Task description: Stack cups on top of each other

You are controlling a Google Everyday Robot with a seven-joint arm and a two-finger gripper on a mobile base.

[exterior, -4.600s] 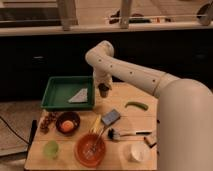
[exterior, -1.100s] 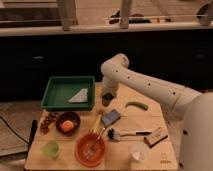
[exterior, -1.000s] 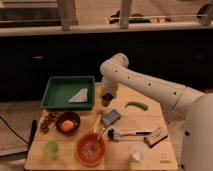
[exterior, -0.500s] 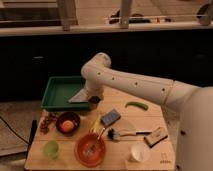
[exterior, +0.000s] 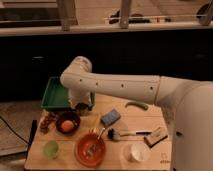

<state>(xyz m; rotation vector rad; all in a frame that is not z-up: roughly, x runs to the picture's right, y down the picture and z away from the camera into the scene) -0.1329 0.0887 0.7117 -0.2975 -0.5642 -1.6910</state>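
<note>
Pale wood forms the counter (exterior: 155, 117), and the white robot arm (exterior: 120, 86) reaches across it from the right, bending down at an elbow near the back left. The tool (exterior: 81, 106) hangs at the end of that bend, low over the counter just in front of the green tray (exterior: 54, 95); it is shut, but whether on something thin cannot be told, since the wrist hides its tips. A small greyish shape sits right at the tool, possibly the metal tumbler, but that cannot be made out for certain.

Directly in front of the tool and slightly to its left sits the dark brown bowl (exterior: 67, 122) with an orange round thing (exterior: 65, 125) inside. Further forward from the tool, near the counter's front edge, stands the pale green plastic cup (exterior: 50, 149), well apart from the tool and upright. Beside it to the right is the wide orange bowl (exterior: 91, 148) with some utensil resting in it. A blue sponge-like block (exterior: 110, 117) lies just to the right of the tool, and a green curved item (exterior: 136, 105) lies farther right, toward the back. A dark-headed brush (exterior: 125, 134) and a white cup (exterior: 136, 152) sit forward and to the right. No readable writing or brand marks can be made out on anything.
</note>
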